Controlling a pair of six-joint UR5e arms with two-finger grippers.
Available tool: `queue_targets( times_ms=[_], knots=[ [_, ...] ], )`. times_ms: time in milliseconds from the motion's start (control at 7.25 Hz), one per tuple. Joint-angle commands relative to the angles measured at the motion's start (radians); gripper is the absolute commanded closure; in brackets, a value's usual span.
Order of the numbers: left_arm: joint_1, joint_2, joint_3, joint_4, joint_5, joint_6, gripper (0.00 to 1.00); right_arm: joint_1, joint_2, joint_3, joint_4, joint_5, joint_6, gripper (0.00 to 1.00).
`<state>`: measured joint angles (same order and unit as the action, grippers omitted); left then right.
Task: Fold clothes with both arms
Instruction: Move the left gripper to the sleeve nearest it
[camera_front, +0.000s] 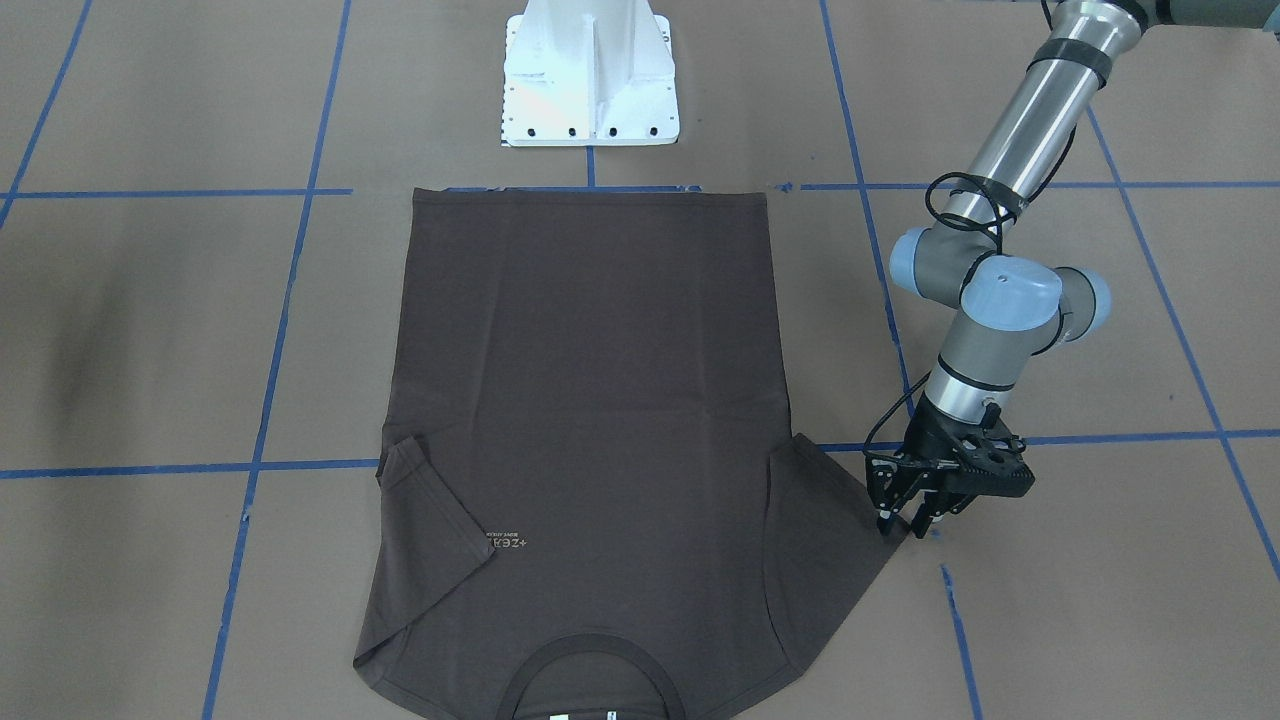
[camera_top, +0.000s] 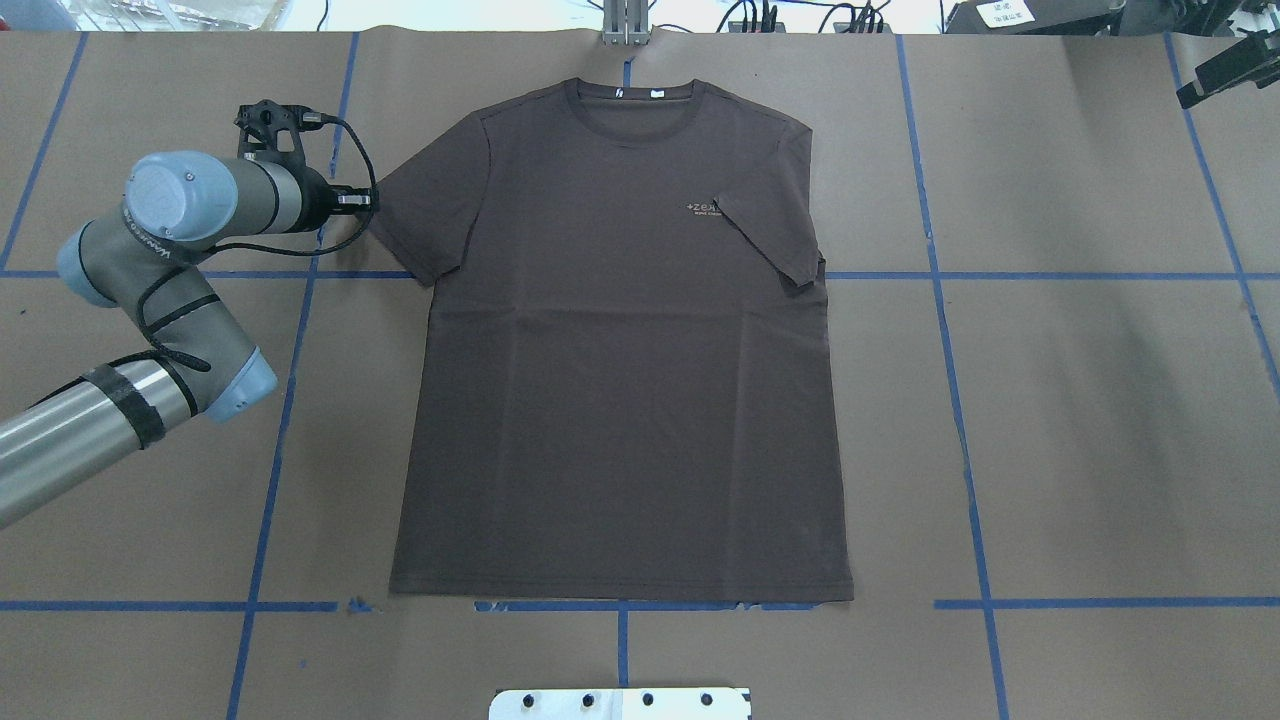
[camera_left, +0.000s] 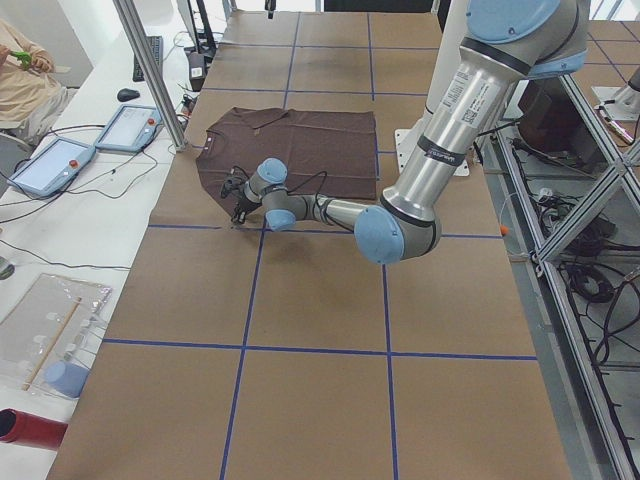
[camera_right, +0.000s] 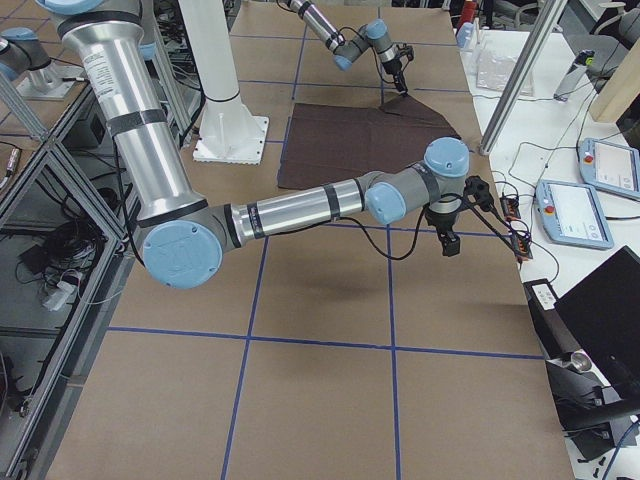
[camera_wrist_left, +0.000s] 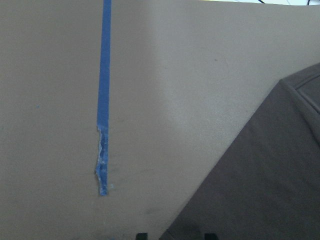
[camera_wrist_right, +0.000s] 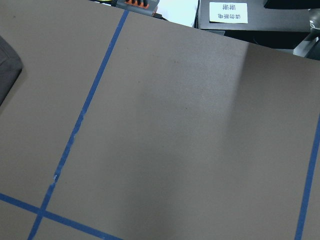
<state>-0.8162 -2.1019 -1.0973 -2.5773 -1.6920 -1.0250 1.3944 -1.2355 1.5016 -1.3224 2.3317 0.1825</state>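
Brown T-shirt (camera_top: 620, 400) lies flat, one sleeve (camera_top: 775, 225) apparently folded.

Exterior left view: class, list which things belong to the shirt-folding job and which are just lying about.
Job: T-shirt; left arm; left hand, at the sleeve tip.
Lying about: two blue-framed screens; clear plastic bag; red cylinder.

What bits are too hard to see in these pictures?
- The collar of the T-shirt: cut off by the bottom edge in the front-facing view.
- The chest logo: letters too small to read overhead; the folded sleeve covers its end.
- The right gripper: shown whole only in the right side view, so how its jaws stand is unclear.
- The left gripper: almost wholly cut off by its wrist view's bottom edge.
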Motion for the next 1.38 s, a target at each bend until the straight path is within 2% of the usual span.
queue_targets(
  times_ms=[0,138,414,552,828,1242],
  knots=[
    [0.000,-0.003,0.000,0.000,0.000,-0.006,0.56,0.000,-0.001,0.000,0.000,0.000,0.000,0.00],
    [0.002,-0.004,-0.001,0.000,0.000,-0.006,0.77,0.000,-0.002,0.000,0.000,0.000,0.000,0.00],
    [0.003,-0.007,-0.001,0.002,0.000,-0.007,0.78,0.000,-0.002,-0.001,0.000,0.000,0.000,0.00],
    [0.003,-0.012,-0.003,0.002,0.000,-0.010,0.96,0.000,-0.002,-0.003,0.000,0.000,-0.001,0.00],
    [0.005,-0.044,-0.013,0.041,0.006,-0.015,1.00,0.000,-0.004,-0.001,0.000,0.000,0.000,0.00],
    [0.020,-0.194,-0.108,0.381,0.006,-0.051,1.00,0.000,-0.004,-0.001,0.000,0.000,0.006,0.00]
  ],
)
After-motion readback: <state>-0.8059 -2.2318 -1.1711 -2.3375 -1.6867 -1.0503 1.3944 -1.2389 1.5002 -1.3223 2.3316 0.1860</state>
